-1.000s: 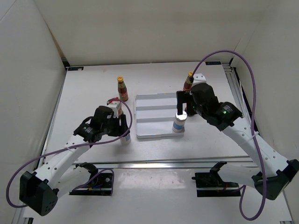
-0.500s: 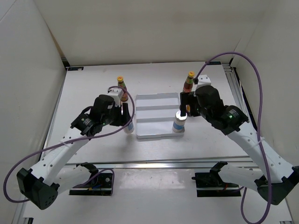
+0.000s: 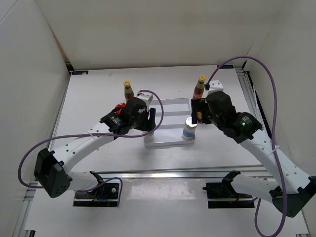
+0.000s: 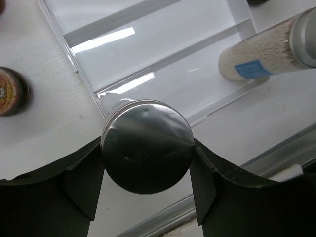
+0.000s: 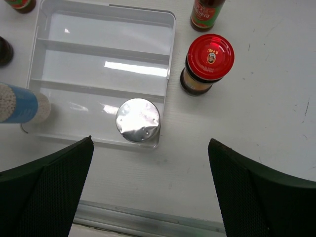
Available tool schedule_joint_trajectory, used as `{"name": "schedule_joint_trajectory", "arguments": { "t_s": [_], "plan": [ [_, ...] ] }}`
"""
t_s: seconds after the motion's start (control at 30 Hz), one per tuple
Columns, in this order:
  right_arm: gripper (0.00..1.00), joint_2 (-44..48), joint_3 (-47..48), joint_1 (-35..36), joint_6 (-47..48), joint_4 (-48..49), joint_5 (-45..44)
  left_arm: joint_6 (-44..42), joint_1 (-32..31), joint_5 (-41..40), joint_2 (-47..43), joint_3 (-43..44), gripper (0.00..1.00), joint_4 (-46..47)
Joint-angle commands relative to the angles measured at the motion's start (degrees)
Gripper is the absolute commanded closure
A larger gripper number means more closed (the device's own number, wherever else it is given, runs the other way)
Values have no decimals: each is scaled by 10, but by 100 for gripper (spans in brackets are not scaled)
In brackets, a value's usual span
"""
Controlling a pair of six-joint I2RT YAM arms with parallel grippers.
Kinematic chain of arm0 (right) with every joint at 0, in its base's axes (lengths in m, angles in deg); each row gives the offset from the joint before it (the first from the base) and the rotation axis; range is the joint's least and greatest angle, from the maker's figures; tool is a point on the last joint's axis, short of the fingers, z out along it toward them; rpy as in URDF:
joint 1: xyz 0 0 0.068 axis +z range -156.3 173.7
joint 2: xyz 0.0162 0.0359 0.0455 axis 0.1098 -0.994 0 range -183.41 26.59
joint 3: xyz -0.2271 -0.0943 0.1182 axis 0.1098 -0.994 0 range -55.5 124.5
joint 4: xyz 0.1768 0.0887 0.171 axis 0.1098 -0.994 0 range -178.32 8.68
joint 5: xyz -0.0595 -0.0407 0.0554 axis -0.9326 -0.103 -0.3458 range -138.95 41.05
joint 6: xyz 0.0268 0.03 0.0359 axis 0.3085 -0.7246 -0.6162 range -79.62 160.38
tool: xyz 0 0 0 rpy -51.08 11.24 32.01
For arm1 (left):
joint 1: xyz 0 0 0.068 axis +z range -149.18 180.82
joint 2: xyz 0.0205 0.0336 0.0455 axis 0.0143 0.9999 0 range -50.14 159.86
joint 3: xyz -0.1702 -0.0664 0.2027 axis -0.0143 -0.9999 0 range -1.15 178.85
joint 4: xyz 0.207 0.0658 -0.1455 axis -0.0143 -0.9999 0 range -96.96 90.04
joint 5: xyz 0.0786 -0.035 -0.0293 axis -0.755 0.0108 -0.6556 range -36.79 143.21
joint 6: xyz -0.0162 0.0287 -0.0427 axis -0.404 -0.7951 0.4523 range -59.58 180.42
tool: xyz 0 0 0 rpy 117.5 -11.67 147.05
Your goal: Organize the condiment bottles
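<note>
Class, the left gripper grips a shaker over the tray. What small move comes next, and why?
Probably lower it: the left gripper holds the shaker over the tray's near row, where the other shaker already stands, so setting it down pairs them.

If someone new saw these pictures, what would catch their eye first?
The left gripper clamped on a silver-topped shaker at the white tray's near left corner. Next, the second shaker standing in the tray's near right corner under the open right gripper, and the red-lidded jar just right of it.
</note>
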Motion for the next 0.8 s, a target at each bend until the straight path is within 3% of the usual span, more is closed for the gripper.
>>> {"name": "schedule_joint_trajectory", "arguments": {
  "t_s": [0.0, 0.4, 0.53, 0.63, 0.67, 0.7, 0.73, 0.77],
  "plan": [
    [0, 19, 5, 3, 5, -7, -24, 7, -1, -27, -20, -12, 89, 67],
    [0, 25, 5, 3, 11, -17, -40, 25, -11, -27, 24, -51, 87, 143],
    [0, 25, 10, 3, 11, -22, -45, 25, -11, -32, 30, -57, 82, 148],
    [0, 14, 10, 3, 5, -22, -60, 25, -11, -32, 35, -57, 65, 148],
    [0, 14, 10, 3, -3, -22, -69, 30, -11, -38, 35, -57, 39, 143],
    [0, 14, 10, 3, -22, -22, -81, 30, -17, -47, 35, -57, 24, 136],
    [0, 8, 4, 3, -38, -31, -118, 30, -18, -57, 35, -57, 0, 136],
    [0, 8, 4, 3, -58, -31, -142, 30, -23, -57, 30, -50, 0, 121]
  ]
}}
